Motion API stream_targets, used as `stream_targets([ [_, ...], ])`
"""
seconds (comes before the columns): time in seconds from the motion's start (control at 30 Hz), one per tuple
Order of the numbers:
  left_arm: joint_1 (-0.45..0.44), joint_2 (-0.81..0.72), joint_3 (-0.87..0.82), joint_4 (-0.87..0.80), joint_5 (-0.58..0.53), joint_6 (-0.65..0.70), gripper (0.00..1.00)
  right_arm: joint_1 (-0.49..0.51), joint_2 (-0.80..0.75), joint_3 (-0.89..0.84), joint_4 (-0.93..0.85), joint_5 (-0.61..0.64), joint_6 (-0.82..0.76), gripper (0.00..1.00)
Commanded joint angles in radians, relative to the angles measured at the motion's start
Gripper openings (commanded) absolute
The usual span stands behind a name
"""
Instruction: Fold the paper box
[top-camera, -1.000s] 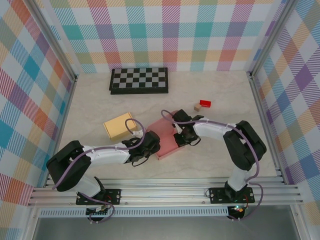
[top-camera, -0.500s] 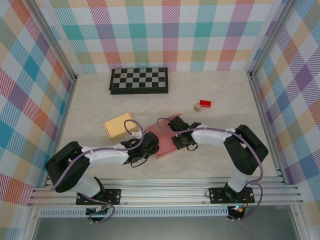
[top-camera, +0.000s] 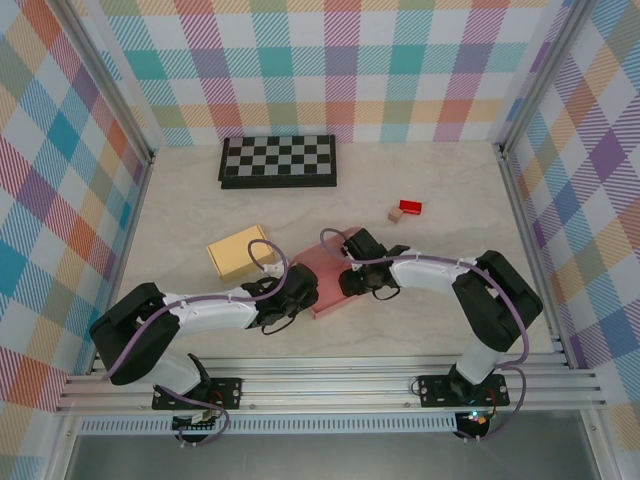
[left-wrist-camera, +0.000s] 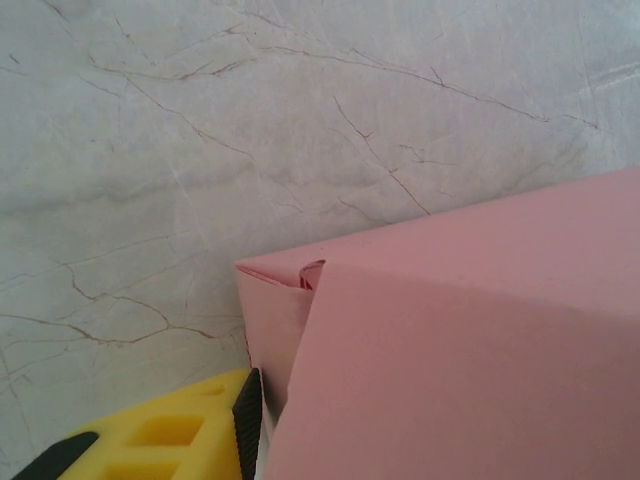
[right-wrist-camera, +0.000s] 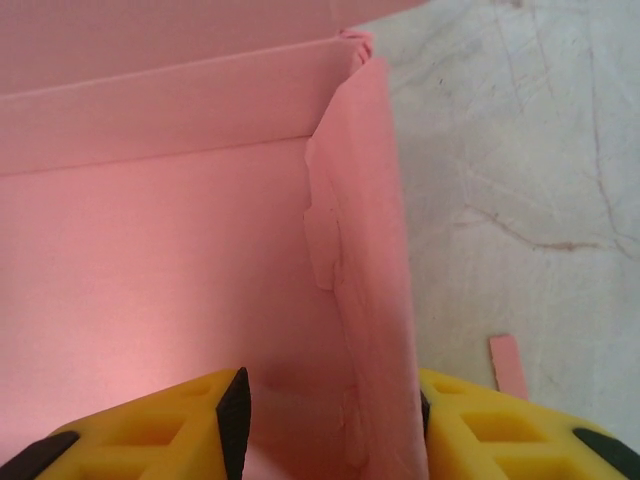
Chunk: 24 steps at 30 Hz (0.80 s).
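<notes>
Overhead view, centre of the frame: the pink paper box (top-camera: 328, 282) lies partly erected on the marble table (top-camera: 440, 320), between the two arms. The left gripper (top-camera: 300, 290) meets its lower-left edge and the right gripper (top-camera: 352, 280) its right edge.

Right wrist view: the right gripper (right-wrist-camera: 330, 385) is parted and straddles the upright side wall (right-wrist-camera: 372, 250). The right-hand finger (right-wrist-camera: 510, 435) lies against the wall's outer face, while the left-hand finger (right-wrist-camera: 150, 435) stands apart from it over the box floor, so nothing is clamped. A ragged, peeled patch (right-wrist-camera: 322, 240) marks the wall near its corner, and a pink scrap (right-wrist-camera: 508, 365) lies on the table at lower right.

Left wrist view: one yellow finger (left-wrist-camera: 170, 445) sits at lower left, its pad beside the box corner (left-wrist-camera: 280, 290). The other finger is hidden behind the panel, but this pincer is partly open.

Risks, as a judgement: closing hard or pulling sideways on the weakened wall could tear it further, an unbraced box could slide across the smooth marble, and the wall could buckle rather than fold along its crease.
</notes>
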Motion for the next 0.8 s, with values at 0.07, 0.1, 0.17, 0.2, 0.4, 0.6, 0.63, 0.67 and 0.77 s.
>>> stream_targets([
  [0.07,-0.01,-0.019,-0.008,0.003,-0.001,0.01,0.38,-0.002,-0.009,0.035,0.059,0.024,-0.013,0.44],
  [0.1,-0.01,-0.018,-0.007,0.004,0.0,0.012,0.38,-0.001,-0.005,0.037,0.061,0.035,-0.018,0.44],
  [0.17,-0.01,-0.017,-0.005,0.001,0.001,0.016,0.37,-0.005,0.002,0.041,0.06,0.049,-0.025,0.45],
  [0.2,-0.01,-0.019,-0.004,-0.002,0.0,0.018,0.37,-0.009,-0.001,0.042,0.055,0.057,-0.023,0.46],
  [0.4,-0.01,-0.056,-0.002,-0.029,-0.023,0.038,0.37,-0.057,-0.108,-0.017,0.045,0.001,0.005,0.53],
  [0.6,-0.01,-0.12,0.001,-0.068,-0.062,0.065,0.37,-0.095,-0.225,-0.051,-0.03,-0.024,-0.037,0.6],
  [0.63,-0.01,-0.133,0.002,-0.077,-0.068,0.07,0.38,-0.1,-0.24,-0.051,-0.046,-0.023,-0.046,0.6],
  [0.67,-0.01,-0.143,0.004,-0.086,-0.072,0.076,0.38,-0.102,-0.254,-0.053,-0.06,-0.017,-0.056,0.6],
  [0.77,-0.011,-0.189,0.007,-0.13,-0.092,0.094,0.38,-0.111,-0.312,-0.044,-0.103,0.003,-0.107,0.61],
])
